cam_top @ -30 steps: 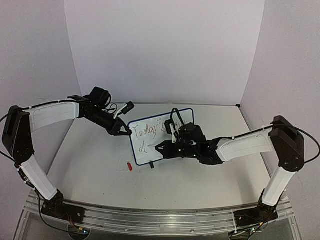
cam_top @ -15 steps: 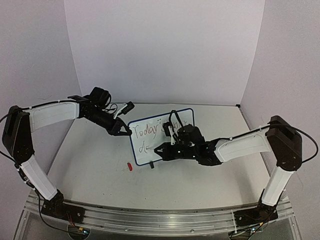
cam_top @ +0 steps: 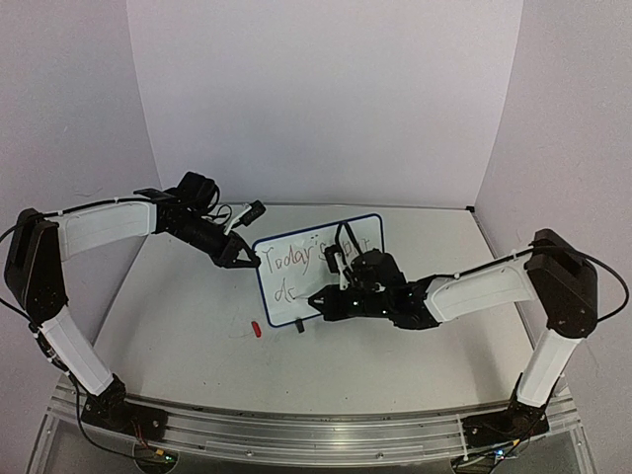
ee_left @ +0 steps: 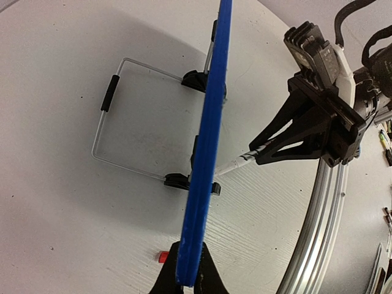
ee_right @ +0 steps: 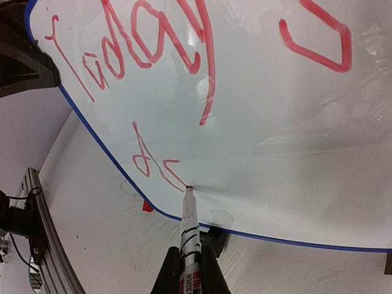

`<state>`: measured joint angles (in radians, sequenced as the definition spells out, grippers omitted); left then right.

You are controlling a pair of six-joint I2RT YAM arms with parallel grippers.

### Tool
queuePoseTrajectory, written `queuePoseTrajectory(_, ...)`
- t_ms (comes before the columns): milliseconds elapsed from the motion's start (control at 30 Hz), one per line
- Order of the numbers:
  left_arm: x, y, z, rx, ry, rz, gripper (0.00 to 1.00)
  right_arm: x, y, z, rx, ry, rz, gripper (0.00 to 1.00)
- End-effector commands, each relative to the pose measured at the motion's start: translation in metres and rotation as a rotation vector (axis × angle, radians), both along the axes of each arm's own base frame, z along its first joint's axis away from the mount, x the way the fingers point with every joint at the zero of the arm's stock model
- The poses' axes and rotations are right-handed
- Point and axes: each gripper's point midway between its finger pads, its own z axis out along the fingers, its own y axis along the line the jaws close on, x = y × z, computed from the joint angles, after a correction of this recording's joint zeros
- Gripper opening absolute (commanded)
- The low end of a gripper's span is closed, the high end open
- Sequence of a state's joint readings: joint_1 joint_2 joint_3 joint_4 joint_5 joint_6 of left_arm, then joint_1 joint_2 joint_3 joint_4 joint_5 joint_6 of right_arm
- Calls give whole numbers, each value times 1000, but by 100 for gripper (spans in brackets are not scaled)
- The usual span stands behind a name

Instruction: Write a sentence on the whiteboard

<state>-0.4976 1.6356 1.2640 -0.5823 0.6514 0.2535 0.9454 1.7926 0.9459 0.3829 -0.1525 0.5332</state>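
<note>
My left gripper [cam_top: 247, 260] pinches the whiteboard [cam_top: 281, 312] by its edge to steady it. My right gripper [ee_right: 188, 278], clamped on the marker [ee_right: 187, 223], writes the second line of the sentence [ee_right: 147, 43].

We find the whiteboard [cam_top: 296, 240] upright on the table [cam_top: 178, 316], left gripper [cam_top: 249, 261] at its nine o'clock edge, marker [ee_right: 188, 226] tip touching toward six, cap [cam_top: 255, 329] lying beyond seven.
</note>
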Motion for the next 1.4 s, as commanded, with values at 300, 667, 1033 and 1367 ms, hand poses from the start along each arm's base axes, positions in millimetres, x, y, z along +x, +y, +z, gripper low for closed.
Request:
queuePoseTrajectory(300, 3, -2, -16, 64, -2, 6, 0, 17, -3, 48, 57, -104, -61, 0)
queuePoseTrajectory(667, 3, -2, -17, 67, -4, 7, 0, 12, -1, 20, 26, -43, -42, 0)
queuePoseTrajectory(1033, 3, -2, -18, 69, -1, 7, 0, 7, -10, 0, 2, -6, -58, 0)
queuePoseTrajectory(1367, 3, -2, -17, 67, -1, 7, 0, 5, -16, 26, 36, -49, -68, 0)
